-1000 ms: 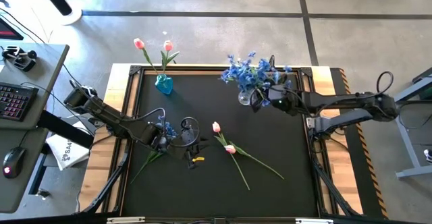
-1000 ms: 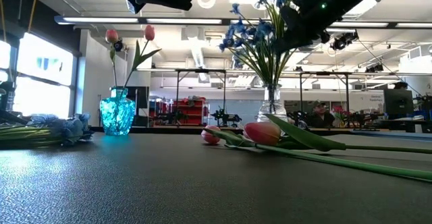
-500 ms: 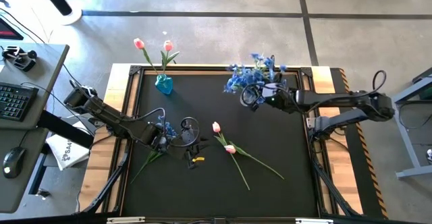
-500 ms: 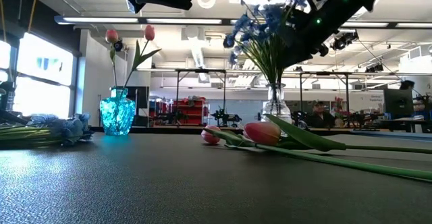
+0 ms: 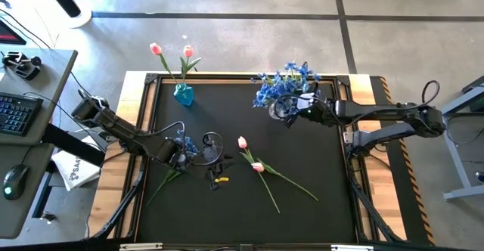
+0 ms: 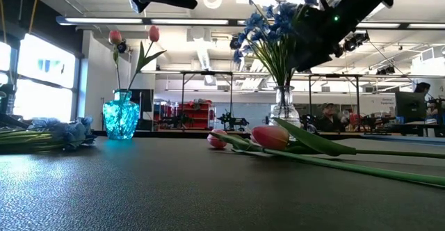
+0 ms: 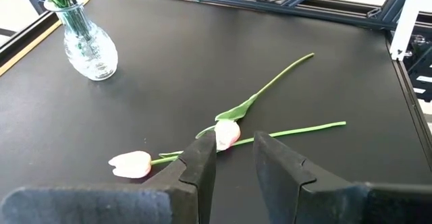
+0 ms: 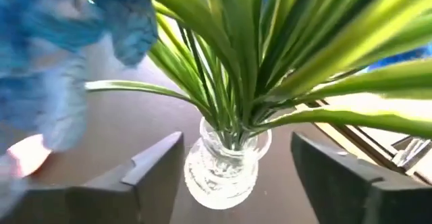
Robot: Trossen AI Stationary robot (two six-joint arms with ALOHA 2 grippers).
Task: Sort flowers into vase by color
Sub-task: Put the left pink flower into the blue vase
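Note:
A clear glass vase [image 5: 281, 100] at the table's far right holds blue-blossomed flowers [image 5: 283, 81]; their green stems [image 8: 233, 82] stand in its neck. My right gripper [image 8: 237, 137] hangs open just above that vase [image 8: 226, 166], one finger on either side of it, touching nothing. A teal vase [image 5: 183, 94] at the far left holds two pink tulips [image 5: 171, 51]. Two more pink tulips [image 5: 249, 154] lie crossed mid-table. A blue bunch [image 5: 186, 145] lies flat under my left arm. My left gripper [image 7: 235, 143] is open and empty, short of the tulips [image 7: 226, 133].
Orange-tipped dark parts [image 5: 218, 177] belong to my left gripper. The lying tulips' long stems [image 5: 291, 183] reach toward the near right. The table's frame rails [image 5: 355, 81] run close behind the clear vase. A desk with a keyboard [image 5: 19, 115] stands left of the table.
My right gripper has opened over the clear vase and let go of the blue flowers, after shifting a little toward the table's far left. The blue bunch has drawn together and now stands more upright in the vase. My left arm has kept still.

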